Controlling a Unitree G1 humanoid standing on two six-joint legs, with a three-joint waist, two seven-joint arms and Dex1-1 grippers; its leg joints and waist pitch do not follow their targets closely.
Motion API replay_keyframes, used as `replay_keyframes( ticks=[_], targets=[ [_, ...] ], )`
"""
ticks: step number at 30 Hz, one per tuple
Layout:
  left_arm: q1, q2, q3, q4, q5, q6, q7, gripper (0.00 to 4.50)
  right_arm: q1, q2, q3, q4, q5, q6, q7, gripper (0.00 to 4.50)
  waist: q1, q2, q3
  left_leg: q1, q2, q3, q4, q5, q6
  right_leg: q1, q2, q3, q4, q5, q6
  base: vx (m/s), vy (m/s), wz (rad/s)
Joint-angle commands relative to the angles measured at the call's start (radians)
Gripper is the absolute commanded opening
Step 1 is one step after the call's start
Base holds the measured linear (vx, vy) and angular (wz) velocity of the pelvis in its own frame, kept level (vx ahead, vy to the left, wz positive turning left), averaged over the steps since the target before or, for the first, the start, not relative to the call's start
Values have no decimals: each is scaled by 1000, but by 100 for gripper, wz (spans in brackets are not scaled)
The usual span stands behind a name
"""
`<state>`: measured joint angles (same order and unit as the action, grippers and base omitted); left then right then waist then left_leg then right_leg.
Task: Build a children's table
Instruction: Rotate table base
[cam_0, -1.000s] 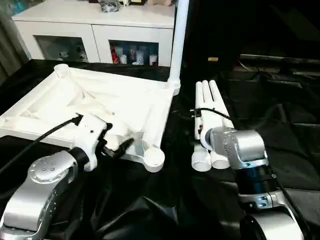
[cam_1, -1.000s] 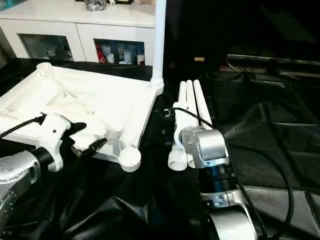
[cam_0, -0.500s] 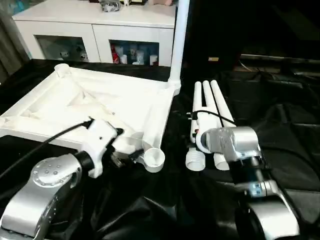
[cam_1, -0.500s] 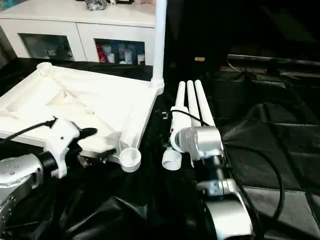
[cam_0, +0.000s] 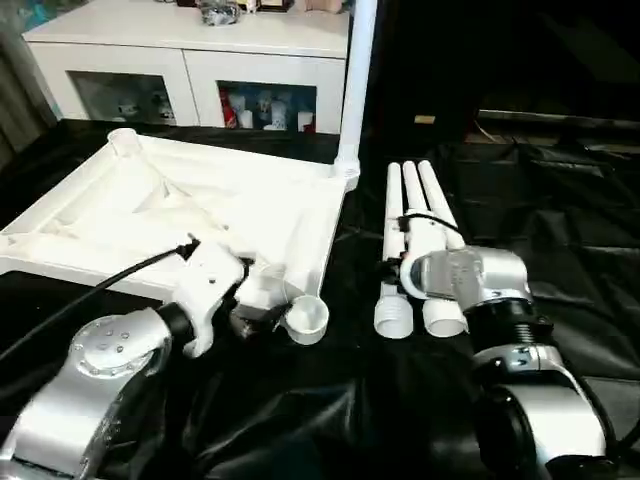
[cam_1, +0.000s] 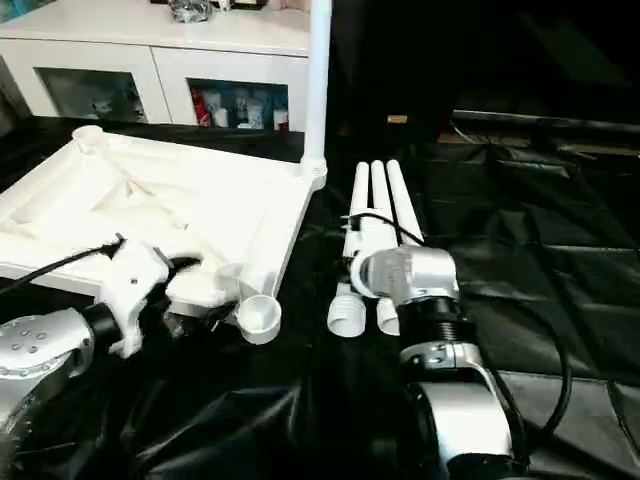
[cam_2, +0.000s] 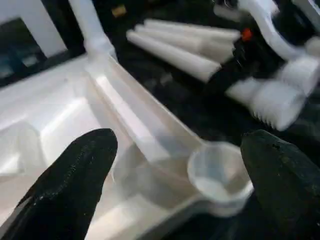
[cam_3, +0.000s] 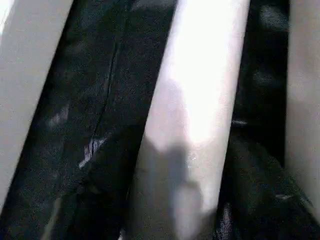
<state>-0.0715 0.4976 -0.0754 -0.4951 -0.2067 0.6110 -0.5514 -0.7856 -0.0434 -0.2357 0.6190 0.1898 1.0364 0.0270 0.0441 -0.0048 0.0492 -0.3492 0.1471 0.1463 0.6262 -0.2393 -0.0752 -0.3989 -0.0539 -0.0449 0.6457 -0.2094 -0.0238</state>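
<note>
Now reaching the left gripper, fingers spread wide, nearer the tabletop's empty corner socket. Right gripper sitting lower over the legs; cannot tell its finger state.

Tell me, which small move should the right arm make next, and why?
Probably close the right pincer on one of the three loose legs and lift it. It sits over them, one leg already stands in its socket, and the near corner socket is empty.
</note>
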Motion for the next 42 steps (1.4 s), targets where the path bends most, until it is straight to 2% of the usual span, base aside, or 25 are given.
replay_keyframes(
  ticks=[1,3,5,6,7,9,10,12,16,17,19,20,21,23,24,26,28,30,32,33,35,38,40,41,42],
  targets=[
    [-13,-10,30,19,-9,-2,29,450,2,-2,-25,47,9,-3,-15,232,0,11,-48,-6,58,-13,-86,-126,-41,49,-80,55,-85,-196,-180,0,0,0],
    [-19,-45,42,36,-12,-48,45,450,0,1,-57,66,20,-24,-33,218,-2,10,-46,-9,57,-13,-87,-131,-33,50,-81,56,-90,-217,-178,0,0,0],
    [-36,-67,57,57,-42,-48,37,450,-1,1,-80,70,28,-43,-43,203,-1,17,-48,-5,57,-13,-86,-136,-36,47,-80,55,-90,-231,-174,0,0,0],
    [-50,-90,70,77,-64,-67,34,450,-1,-1,-89,68,32,-56,-46,191,-1,12,-49,-5,58,-13,-87,-138,-35,47,-78,54,-89,-224,-173,0,0,0],
    [-52,-98,74,82,-67,-74,37,450,-1,-1,-91,67,34,-59,-46,191,1,18,-49,-4,57,-13,-86,-135,-34,46,-79,54,-89,-216,-176,0,0,0],
    [-72,-138,95,114,-79,-71,74,450,0,-1,-100,59,45,-76,-48,187,-2,18,-51,-6,58,-12,-85,-123,-36,49,-77,53,-87,-178,-185,0,0,0],
    [-89,-157,110,140,-125,-37,59,450,3,2,-109,46,54,-97,-51,186,0,21,-52,-7,58,-14,-84,-113,-35,51,-79,53,-83,-154,-191,0,0,0],
    [-109,-172,112,176,-145,-61,39,450,8,2,-116,24,59,-104,-51,185,2,16,-54,-9,56,-12,-82,-94,-28,54,-79,54,-83,-138,-194,0,0,0],
    [-173,-225,142,245,-185,-53,62,450,15,26,-175,-43,120,-150,-28,185,5,17,-55,-9,57,-9,-81,-64,-14,54,-78,53,-81,-83,-203,0,0,0],
    [-240,-277,184,304,-235,-19,99,450,18,42,-217,-90,177,-191,1,185,7,15,-59,-7,58,-8,-79,-49,-11,57,-79,54,-75,-39,-212,0,0,0],
    [-280,-307,213,336,-274,7,117,450,21,48,-235,-114,210,-221,30,184,11,15,-59,-8,57,-8,-78,-36,4,59,-80,54,-72,7,-230,0,0,0],
    [-290,-315,220,344,-285,14,121,450,22,50,-238,-119,218,-227,37,184,11,13,-58,-11,57,-8,-78,-37,8,61,-81,54,-73,5,-233,0,0,0],
    [-338,-337,233,385,-324,55,126,450,35,60,-264,-161,276,-272,102,184,14,1,-58,-11,57,-5,-78,-38,20,62,-82,54,-76,-5,-233,0,0,0],
    [-381,-352,239,422,-362,100,124,450,49,65,-284,-199,326,-299,168,184,19,0,-57,-13,60,-6,-78,-14,42,62,-84,52,-77,-29,-228,0,0,0],
    [-416,-361,236,451,-383,144,119,450,64,66,-299,-232,364,-296,219,184,20,-8,-58,-13,58,-3,-77,-10,51,63,-83,53,-76,-28,-226,0,0,0],
    [-438,-369,233,465,-402,171,109,450,81,65,-303,-264,394,-284,266,184,26,-6,-57,-9,63,-4,-78,9,67,57,-85,52,-77,-31,-225,0,0,0],
    [-506,-384,210,498,-440,240,73,450,144,49,-301,-392,511,-199,408,184,33,-9,-58,-9,62,-4,-76,29,84,62,-86,51,-75,-16,-225,0,0,0],
    [-534,-389,206,514,-454,257,57,450,169,39,-303,-439,561,-175,454,184,42,-12,-59,-9,68,-6,-76,69,110,60,-87,48,-70,41,-243,0,0,0],
    [-545,-390,206,522,-463,263,54,450,179,34,-303,-454,582,-174,471,184,46,-14,-59,-8,67,-4,-76,62,110,61,-90,47,-72,22,-244,0,0,0],
    [-561,-394,214,533,-481,273,56,450,191,28,-303,-470,603,-177,490,184,47,-20,-57,-10,66,-2,-76,59,108,64,-91,49,-74,7,-244,0,0,0],
    [-592,-410,236,546,-524,286,57,450,224,8,-296,-529,660,-161,558,184,55,-20,-56,-9,64,2,-74,54,103,64,-91,49,-79,-25,-234,0,0,0],
    [-626,-443,275,531,-593,309,52,450,263,-13,-269,-608,719,-120,638,184,58,-25,-58,-10,69,0,-73,74,106,64,-93,46,-74,-6,-240,0,0,0],
    [-632,-452,281,523,-611,318,48,450,276,-22,-248,-635,727,-110,672,184,56,-31,-54,-14,70,-1,-75,73,107,65,-94,45,-76,-15,-242,0,0,0],
    [-634,-459,281,517,-623,325,50,450,289,-37,-216,-656,732,-99,703,184,53,-39,-53,-14,70,0,-76,57,104,65,-95,44,-82,-53,-231,0,0,0],
    [-635,-460,280,516,-625,325,50,450,291,-39,-211,-659,732,-98,707,184,55,-39,-52,-13,68,1,-75,53,101,65,-96,45,-83,-70,-227,0,0,0]
  ],
)
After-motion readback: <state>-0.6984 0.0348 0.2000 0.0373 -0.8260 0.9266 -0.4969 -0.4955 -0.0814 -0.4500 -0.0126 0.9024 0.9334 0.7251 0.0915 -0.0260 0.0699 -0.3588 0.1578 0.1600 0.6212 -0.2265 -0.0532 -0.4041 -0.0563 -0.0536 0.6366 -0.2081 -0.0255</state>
